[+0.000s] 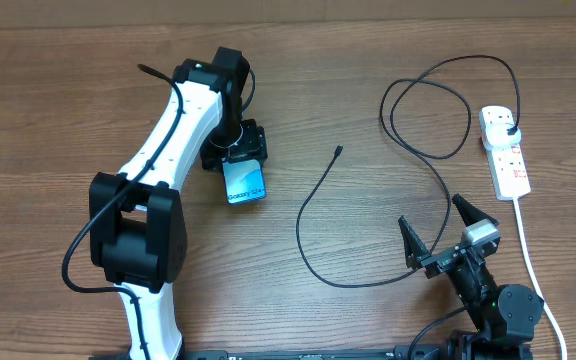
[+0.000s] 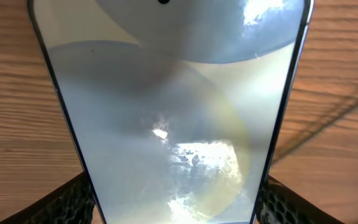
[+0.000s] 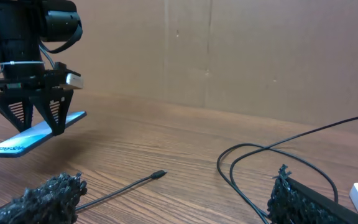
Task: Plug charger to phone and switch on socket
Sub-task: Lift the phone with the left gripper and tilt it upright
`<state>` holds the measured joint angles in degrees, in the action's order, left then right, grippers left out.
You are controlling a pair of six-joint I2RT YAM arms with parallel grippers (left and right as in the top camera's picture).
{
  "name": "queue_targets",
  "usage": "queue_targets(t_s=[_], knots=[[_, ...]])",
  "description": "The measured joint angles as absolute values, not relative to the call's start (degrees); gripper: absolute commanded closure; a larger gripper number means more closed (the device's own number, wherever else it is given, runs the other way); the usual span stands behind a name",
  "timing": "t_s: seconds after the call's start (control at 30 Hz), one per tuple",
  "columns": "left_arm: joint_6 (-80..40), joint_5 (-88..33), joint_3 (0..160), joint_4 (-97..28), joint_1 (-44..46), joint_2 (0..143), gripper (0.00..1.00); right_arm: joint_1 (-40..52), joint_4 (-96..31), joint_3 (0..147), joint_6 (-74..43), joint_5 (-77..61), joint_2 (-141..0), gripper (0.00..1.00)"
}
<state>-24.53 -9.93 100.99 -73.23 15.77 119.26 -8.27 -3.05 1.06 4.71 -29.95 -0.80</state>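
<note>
Phone (image 1: 244, 180) is clamped around its middle in the left hand (image 1: 238, 160), clear of the table (image 1: 68, 80) and tilted, one end pointing toward the robot; the left wrist view shows mesh-textured fingers (image 2: 73, 199) on both long edges of the dark frame. Its glass is glossy and throws back glare.

The charger (image 1: 301, 215) is a thin, limp black cable looping across the wood grain. Its small tip (image 1: 339, 151) lies flat on the table to the right of the phone, between the two hands, with the last stretch running diagonally back toward the robot. The right hand (image 1: 442, 228) is spread wide and holds nothing, with the cable passing just beside it. Being free, it looks the one to fetch the tip. The far plug sits in the socket (image 1: 505, 152), a white hard-plastic strip at the right edge
</note>
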Motion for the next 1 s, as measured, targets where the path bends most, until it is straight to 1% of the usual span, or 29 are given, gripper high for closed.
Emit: queue_targets(t_s=[0.17, 0.33, 0.5, 0.57, 0.83, 1.0], knots=[[-25.1, -17.3, 101.0, -74.7, 15.8, 119.3, 0.26, -8.3, -3.1, 1.1, 4.7, -30.0, -0.8, 0.00], [-25.2, -23.7, 101.1, -79.4, 15.8, 119.3, 0.25, -8.3, -3.0, 1.1, 4.7, -30.0, -0.8, 0.00], [-25.1, -25.8, 101.1, -83.4, 15.8, 119.3, 0.26, -8.3, -3.0, 1.1, 4.7, -30.0, -0.8, 0.00], [-25.1, -26.1, 101.1, -84.1, 15.8, 119.3, 0.24, -8.3, -3.0, 1.1, 4.7, -30.0, -0.8, 0.00], [-25.1, -27.5, 101.1, -85.5, 15.8, 119.3, 0.26, -8.3, -3.0, 1.1, 4.7, -30.0, -0.8, 0.00], [-25.1, -32.4, 101.1, -85.5, 15.8, 119.3, 0.30, -8.3, -3.0, 1.1, 4.7, -30.0, -0.8, 0.00]])
